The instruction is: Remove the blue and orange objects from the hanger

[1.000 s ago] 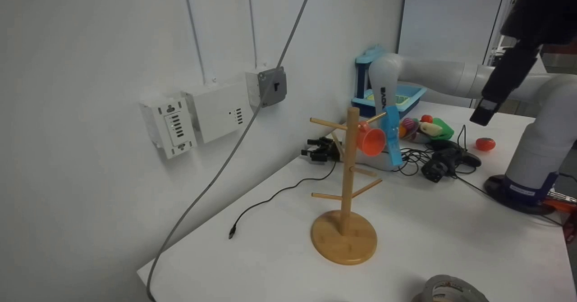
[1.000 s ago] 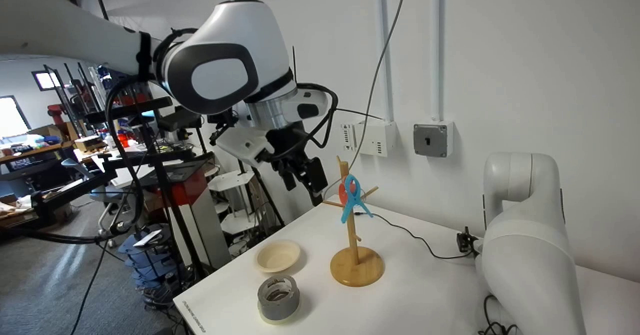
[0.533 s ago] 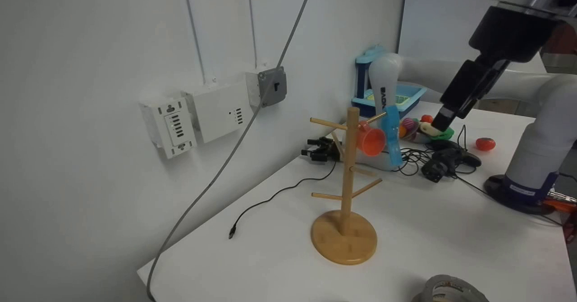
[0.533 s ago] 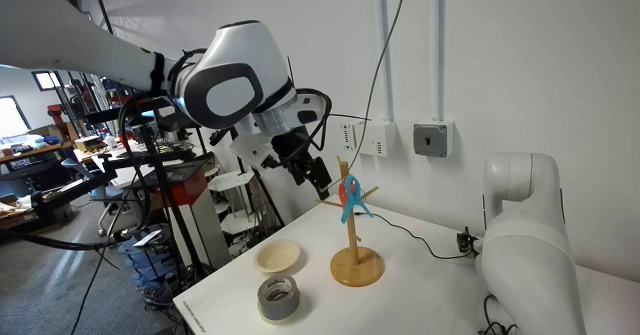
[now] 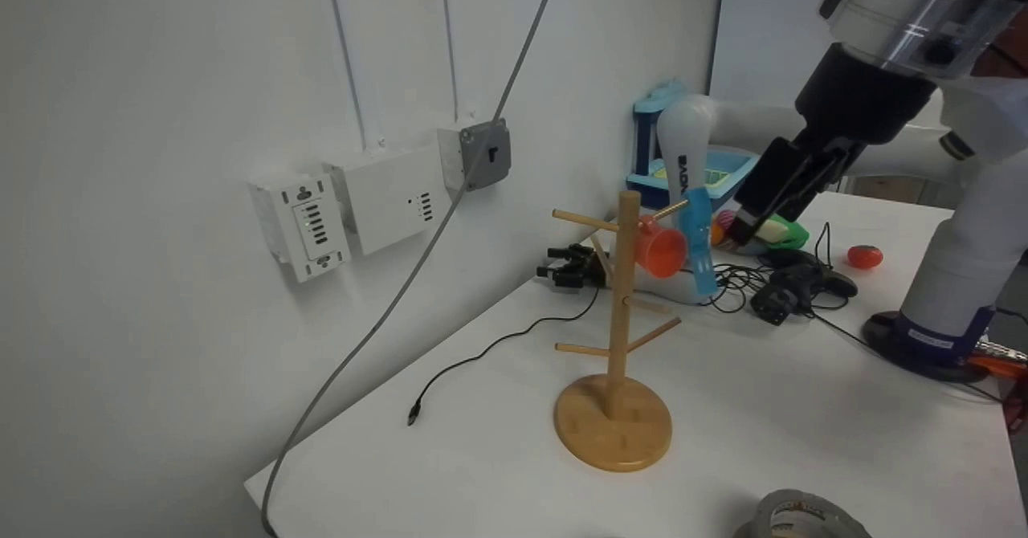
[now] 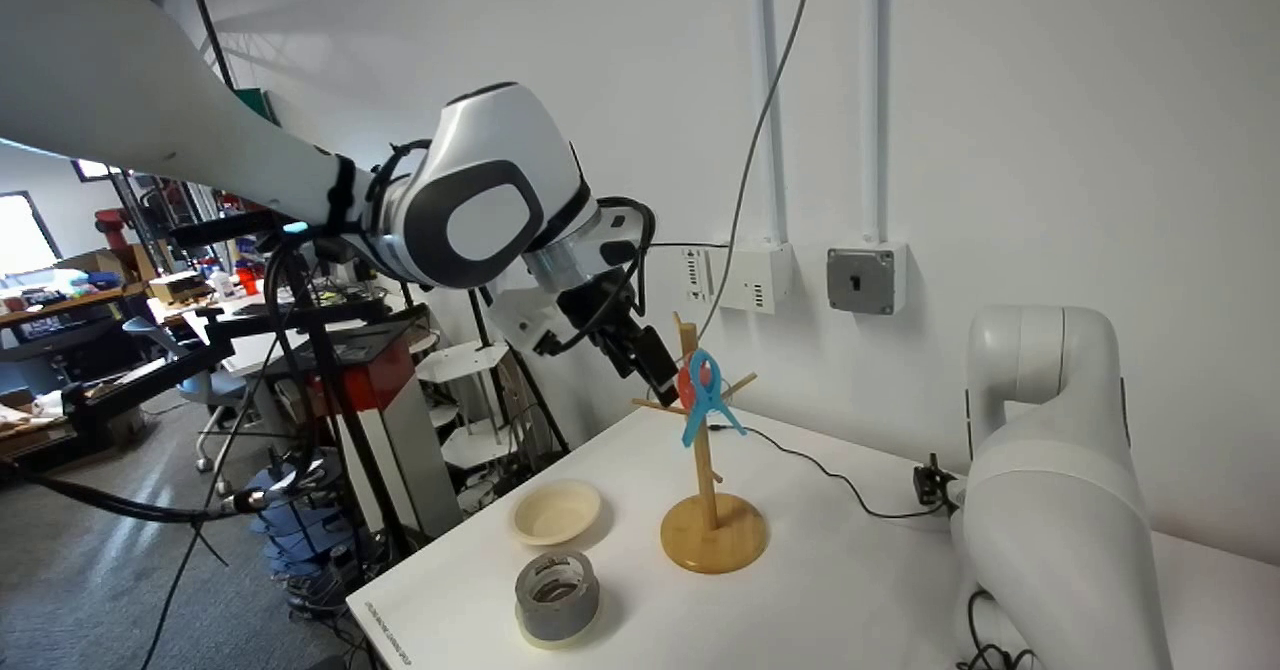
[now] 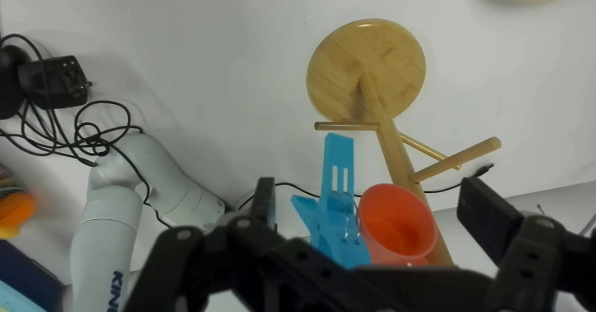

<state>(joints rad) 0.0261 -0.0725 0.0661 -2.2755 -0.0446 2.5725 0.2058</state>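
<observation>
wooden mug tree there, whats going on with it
A Franka arm has its open claw near the wooden mug tree. A blue spring clamp and an orange mug hang on it, neither removed yet. In the wrist view both appear between the jaws, but nothing is gripped. Taking one off is probably next.

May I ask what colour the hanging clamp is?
The clamp is blue, clearest in the wrist view.

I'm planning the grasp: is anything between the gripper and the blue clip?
In the wrist view, nothing visible stands between the gripper and the blue clip, but the orange cup right beside it also shows between the open jaws.
</observation>
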